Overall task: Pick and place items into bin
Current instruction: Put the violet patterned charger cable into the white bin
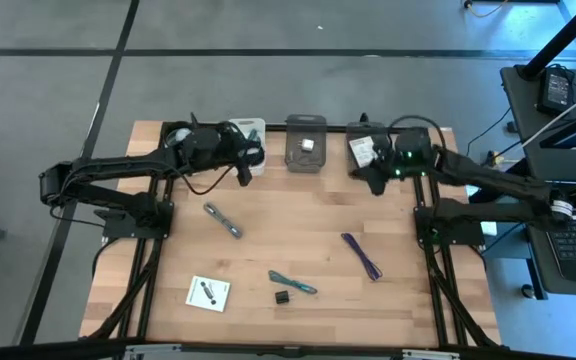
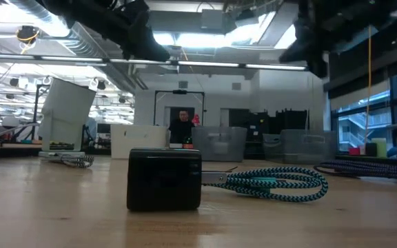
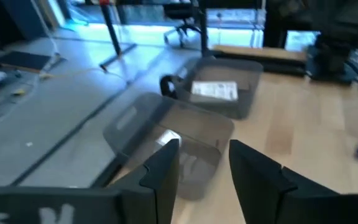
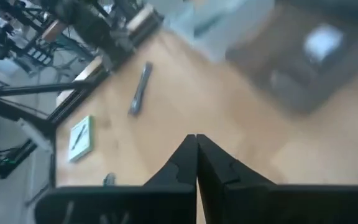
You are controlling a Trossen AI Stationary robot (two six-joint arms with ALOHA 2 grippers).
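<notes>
Three bins stand in a row along the worktop's far edge. The left tool (image 1: 244,160) hovers beside the left bin (image 1: 252,133) and holds nothing; in the left wrist view its fingers (image 3: 166,171) stand apart with a clear gap between them. The middle bin (image 1: 306,145) holds a small white cube (image 1: 308,145). The right tool (image 1: 373,183) hangs just in front of the right bin (image 1: 367,150), which holds a white printed card (image 1: 362,147); the right wrist view shows its fingers (image 4: 185,162) pressed together with nothing between them.

The other items lie loose on the wood. A grey metal tool (image 1: 223,221) lies left of centre. A purple strip (image 1: 362,256) lies toward the right edge. Near the front edge lie a teal tie (image 1: 292,283) and, just beside it, a tiny black block (image 1: 282,297). A white card with dark print (image 1: 208,293) lies near the front left corner.
</notes>
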